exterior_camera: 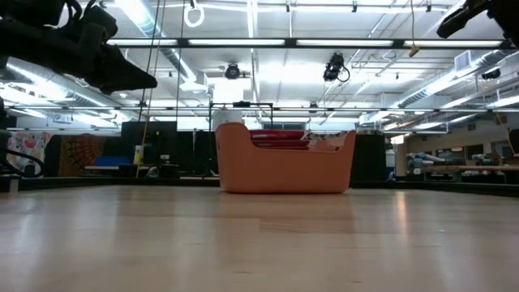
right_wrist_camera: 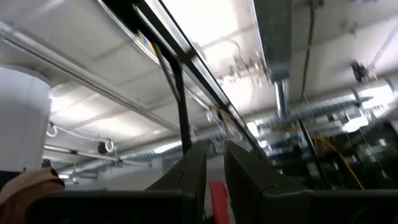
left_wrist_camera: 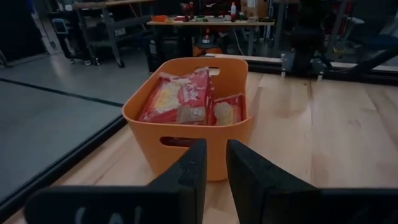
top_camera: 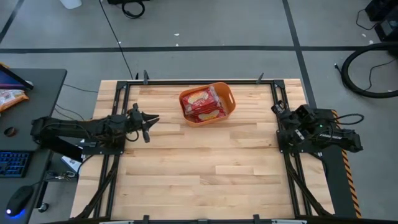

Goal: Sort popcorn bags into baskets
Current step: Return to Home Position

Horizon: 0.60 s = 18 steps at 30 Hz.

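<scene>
Orange plastic is your landmark here: the basket (top_camera: 231,101) stands in the upper middle of the high view, on the far part of the wooden desk (top_camera: 205,177), and the popcorn bags (top_camera: 202,104) lie heaped inside it, red faces and cream pictures up. In the low view their top edges just show over the rim at the frame's centre. You see no packet loose on the boards in any view, so I judge the sorting itself done and the step in hand to be parking the arms. The left tool (top_camera: 151,119) hangs at the left middle of the high view, well apart from the basket and aimed toward it. Its wrist view shows its two fingers drawn close, with only a thin slit between them and nothing pinched. The right tool (right_wrist_camera: 215,150) belongs to the arm held up at the right edge of the desk. Its camera looks up at ceiling lights and ducts, and its fingers likewise stand nearly together around nothing. The right arm is still raised, not yet tucked, while the left reaches a little inward from its base. For the next move, I would have you fold the left arm back over its mount and keep it high enough that nothing brushes the basket. Keep both tools empty and drawn together, and settle both arms before you stop.
</scene>
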Tool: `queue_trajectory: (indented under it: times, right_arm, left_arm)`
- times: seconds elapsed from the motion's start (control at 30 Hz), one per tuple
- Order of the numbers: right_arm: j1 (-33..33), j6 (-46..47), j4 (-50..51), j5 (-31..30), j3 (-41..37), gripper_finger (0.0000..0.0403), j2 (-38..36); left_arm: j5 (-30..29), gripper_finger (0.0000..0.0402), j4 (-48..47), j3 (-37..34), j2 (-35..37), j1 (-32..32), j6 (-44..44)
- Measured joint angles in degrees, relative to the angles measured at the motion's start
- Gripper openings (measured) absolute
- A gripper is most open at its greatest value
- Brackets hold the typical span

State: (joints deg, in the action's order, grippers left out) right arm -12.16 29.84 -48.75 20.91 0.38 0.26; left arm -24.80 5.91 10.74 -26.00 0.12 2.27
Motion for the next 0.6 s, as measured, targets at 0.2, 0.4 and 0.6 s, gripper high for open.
queue_trajectory:
  times: [0.2, 0.4, 0.6]
  right_arm:
    - [0.41, 0.00, 13.83, -0.12, -0.02, 0.0061, -0.15]
    - [1.52, 0.00, 31.90, -0.22, -0.02, 0.0061, -0.12]
    - [3.52, 0.00, 42.63, -0.24, -0.02, 0.0061, -0.12]
  left_arm:
    - [-0.90, 0.0066, -4.78, 0.00, 5.61, -0.02, -0.64]
    - [-1.04, 0.0066, -9.75, 0.00, 9.97, -0.03, 0.07]
    - [3.42, 0.0066, -12.06, 0.02, 12.56, -0.04, 0.08]
